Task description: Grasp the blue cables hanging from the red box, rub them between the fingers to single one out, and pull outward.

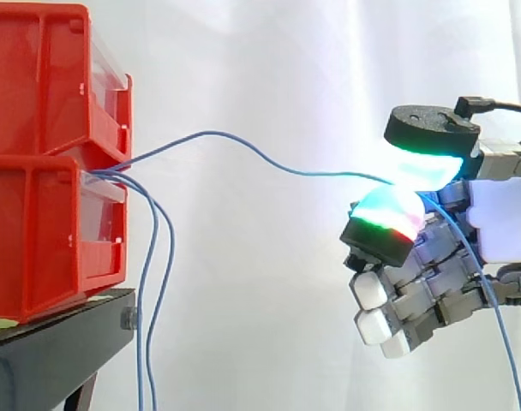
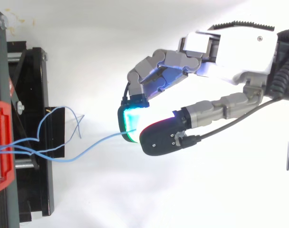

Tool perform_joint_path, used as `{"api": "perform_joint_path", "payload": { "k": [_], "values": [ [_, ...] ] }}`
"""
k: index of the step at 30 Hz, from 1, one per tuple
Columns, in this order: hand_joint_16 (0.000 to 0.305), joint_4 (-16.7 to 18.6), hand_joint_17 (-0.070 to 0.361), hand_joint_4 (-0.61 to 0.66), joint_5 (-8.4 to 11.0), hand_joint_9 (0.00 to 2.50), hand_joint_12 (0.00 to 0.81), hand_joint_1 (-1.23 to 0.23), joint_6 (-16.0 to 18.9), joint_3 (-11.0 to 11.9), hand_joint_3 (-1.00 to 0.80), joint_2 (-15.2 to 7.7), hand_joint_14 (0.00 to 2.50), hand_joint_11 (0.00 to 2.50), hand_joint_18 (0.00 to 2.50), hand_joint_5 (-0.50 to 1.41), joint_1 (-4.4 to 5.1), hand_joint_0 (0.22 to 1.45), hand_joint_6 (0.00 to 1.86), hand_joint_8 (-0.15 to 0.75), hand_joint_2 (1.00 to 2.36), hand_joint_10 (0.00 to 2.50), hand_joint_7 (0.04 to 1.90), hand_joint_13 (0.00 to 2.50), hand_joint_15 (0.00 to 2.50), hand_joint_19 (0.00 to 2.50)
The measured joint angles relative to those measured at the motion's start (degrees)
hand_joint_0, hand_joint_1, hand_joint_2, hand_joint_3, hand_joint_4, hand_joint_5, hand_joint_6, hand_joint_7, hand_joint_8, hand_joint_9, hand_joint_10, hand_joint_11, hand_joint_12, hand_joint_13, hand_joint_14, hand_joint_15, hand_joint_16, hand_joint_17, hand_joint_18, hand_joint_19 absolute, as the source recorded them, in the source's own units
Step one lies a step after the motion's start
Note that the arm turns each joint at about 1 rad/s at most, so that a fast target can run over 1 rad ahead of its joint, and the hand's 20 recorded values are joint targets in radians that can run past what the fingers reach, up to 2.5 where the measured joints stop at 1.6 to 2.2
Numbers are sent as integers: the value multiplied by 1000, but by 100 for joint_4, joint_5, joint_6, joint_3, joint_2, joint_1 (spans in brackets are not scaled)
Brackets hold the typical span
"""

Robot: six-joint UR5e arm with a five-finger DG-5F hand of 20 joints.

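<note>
**One cable pinched; the pull is next**

You have the hand closed in a pinch on one blue cable; the glowing pads of thumb and one finger press together on it, and the remaining fingers curl below, holding nothing. The strand leaves the front lip of the lower red bin and arcs through open air to the pinch, well clear of the black stand; the other cables hang down past the stand's front edge.

Judged from that, the singling-out looks done and the pull is the step in hand. The arc looks slack, so your next move calls for drawing straight away from the bin with a firm pinch, or the strand may slip.

The side view gives you the cable's free end trailing down past the hand; the top view gives you the strand entering between the pads from the bin side, and the loose ones looping over the stand's edge.
</note>
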Motion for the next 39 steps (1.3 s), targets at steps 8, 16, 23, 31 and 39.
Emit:
{"api": "perform_joint_path", "payload": {
  "k": [8,16,23,31,39],
  "values": [
    [20,-2,44,274,0,1069,234,-742,0,0,18,-1,8,640,336,-141,0,535,840,369,1193,6,999,789,371,605],
    [19,-3,43,267,0,1092,238,-736,1,0,22,-1,8,651,332,-139,0,533,837,367,1189,6,1016,811,383,609],
    [19,-3,43,271,0,1098,242,-735,1,0,20,-2,8,662,336,-138,0,526,836,370,1211,6,1010,826,395,614],
    [19,-1,42,260,0,1127,242,-729,1,0,13,-1,8,673,344,-136,0,517,834,372,1238,4,1016,848,401,614],
    [18,-3,41,260,0,1140,243,-728,0,0,8,-1,8,679,346,-135,1,512,832,379,1256,4,1027,869,409,611]
  ]
}}
